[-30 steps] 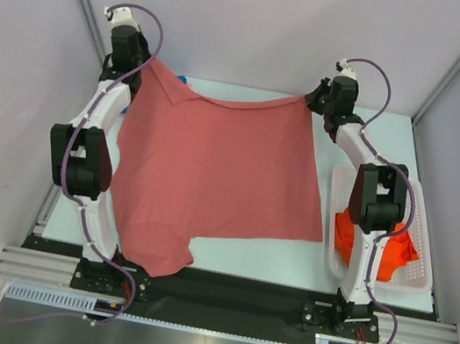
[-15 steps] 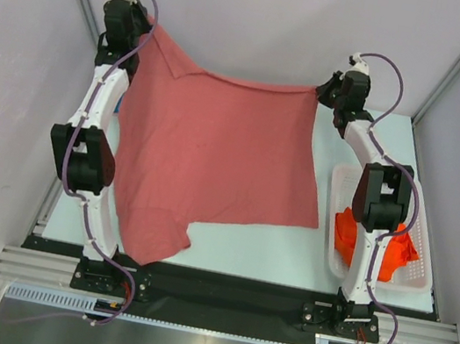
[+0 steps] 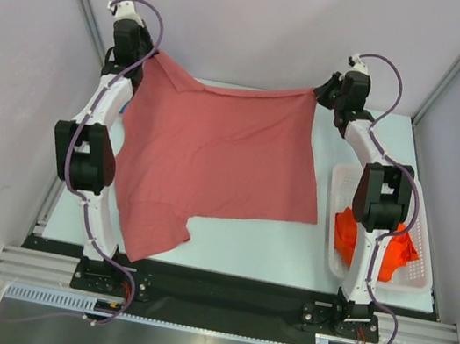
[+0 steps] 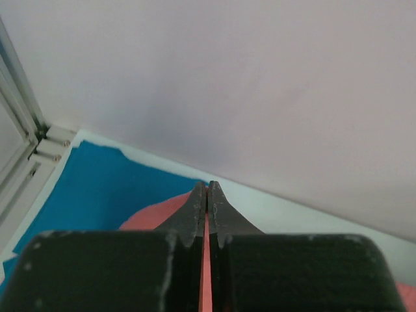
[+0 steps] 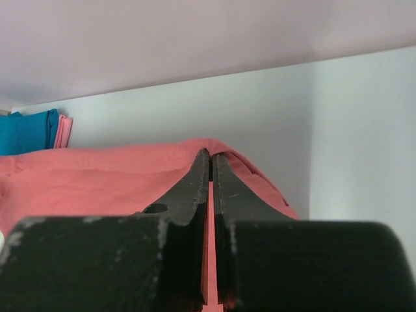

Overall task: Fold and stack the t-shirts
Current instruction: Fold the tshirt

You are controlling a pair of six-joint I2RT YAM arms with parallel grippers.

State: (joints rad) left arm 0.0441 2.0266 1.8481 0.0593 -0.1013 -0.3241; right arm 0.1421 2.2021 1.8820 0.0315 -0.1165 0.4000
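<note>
left claw [image 4: 207, 188]: clamped on salmon t-shirt [image 3: 214, 160] corner, desk [image 3: 288, 249] far-left corner
right claw [image 5: 211, 155]: clamped on opposite corner, far edge
salmon t-shirt: stretched between claws, draped to near-left edge
orange t-shirts [image 3: 391, 245]: piled in basket [image 3: 424, 270], right edge

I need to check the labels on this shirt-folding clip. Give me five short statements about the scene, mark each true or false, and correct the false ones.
1. The left fingers are shut on the salmon-red t-shirt. True.
2. The right fingers stand open, holding nothing. False: they are shut on the same shirt's other far corner.
3. The white basket holds orange-red t-shirts. True.
4. The basket stands beside the left arm. False: it stands on the right side of the table, beside the right arm.
5. The teal t-shirt lies in the basket. False: it lies on the table at the far left, beside a light pink t-shirt.
</note>
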